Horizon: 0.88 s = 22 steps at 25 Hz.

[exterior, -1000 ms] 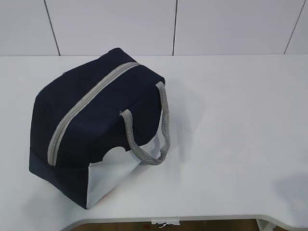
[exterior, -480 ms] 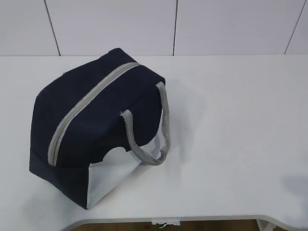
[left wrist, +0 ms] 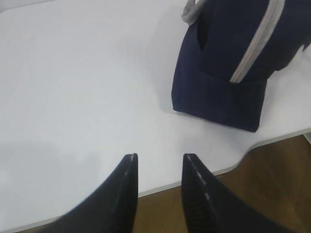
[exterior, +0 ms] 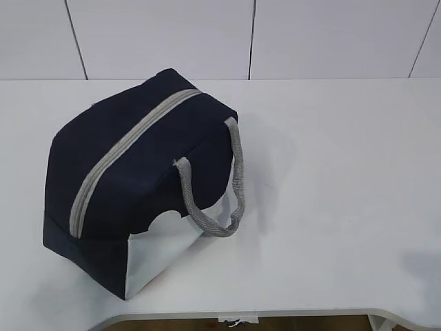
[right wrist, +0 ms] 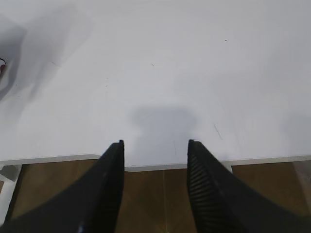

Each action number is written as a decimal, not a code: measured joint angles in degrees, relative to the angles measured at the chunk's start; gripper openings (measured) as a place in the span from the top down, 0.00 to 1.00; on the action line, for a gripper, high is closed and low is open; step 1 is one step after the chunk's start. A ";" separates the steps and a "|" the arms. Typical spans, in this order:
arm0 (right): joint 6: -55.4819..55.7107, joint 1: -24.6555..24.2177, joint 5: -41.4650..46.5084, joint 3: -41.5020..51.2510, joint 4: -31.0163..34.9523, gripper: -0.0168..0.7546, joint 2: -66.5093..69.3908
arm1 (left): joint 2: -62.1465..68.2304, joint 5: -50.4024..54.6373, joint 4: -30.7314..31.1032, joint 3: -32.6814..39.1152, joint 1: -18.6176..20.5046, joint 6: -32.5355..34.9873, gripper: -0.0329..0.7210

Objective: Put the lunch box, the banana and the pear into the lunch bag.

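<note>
While the lunch bag (exterior: 131, 186) sits left of centre on the desk (exterior: 331, 172) with its zipper (exterior: 127, 153) closed (no food visible), loading is blocked. Left fingers (left wrist: 131, 167) and right fingers (right wrist: 116, 150), parted and empty, could drag the unanchored bag.

White table (exterior: 344, 172); white panelled wall (exterior: 158, 38) behind, dark seams; brown floor (right wrist: 165, 199), possibly wood.
</note>
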 joint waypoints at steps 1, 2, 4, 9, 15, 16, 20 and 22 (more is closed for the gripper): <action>0.00 0.00 0.00 0.00 0.00 0.54 0.00 | 0.00 0.00 0.11 0.00 0.90 0.00 0.64; 0.00 0.00 0.00 0.00 0.00 0.54 0.00 | 0.00 0.00 0.11 0.00 1.92 0.00 0.64; 0.00 0.00 0.00 0.00 0.11 0.54 0.00 | 0.00 0.00 0.11 0.00 3.06 0.00 0.64; 0.00 0.00 0.00 0.00 0.11 0.54 0.00 | 0.00 0.00 0.11 0.00 3.39 0.00 0.64; 0.00 0.00 0.00 0.00 -0.11 0.54 0.00 | 0.00 0.00 -1.46 0.00 3.48 0.00 0.64; 0.07 0.00 0.00 0.00 -0.11 0.54 0.00 | 0.00 0.00 -1.49 0.00 3.48 0.00 0.64; 0.07 0.00 0.00 0.00 -0.11 0.54 0.00 | 0.00 0.00 -1.59 0.00 3.48 0.00 0.64; 0.07 0.00 0.00 0.00 -0.11 0.54 0.00 | 0.00 0.00 -1.48 0.00 3.48 0.00 0.64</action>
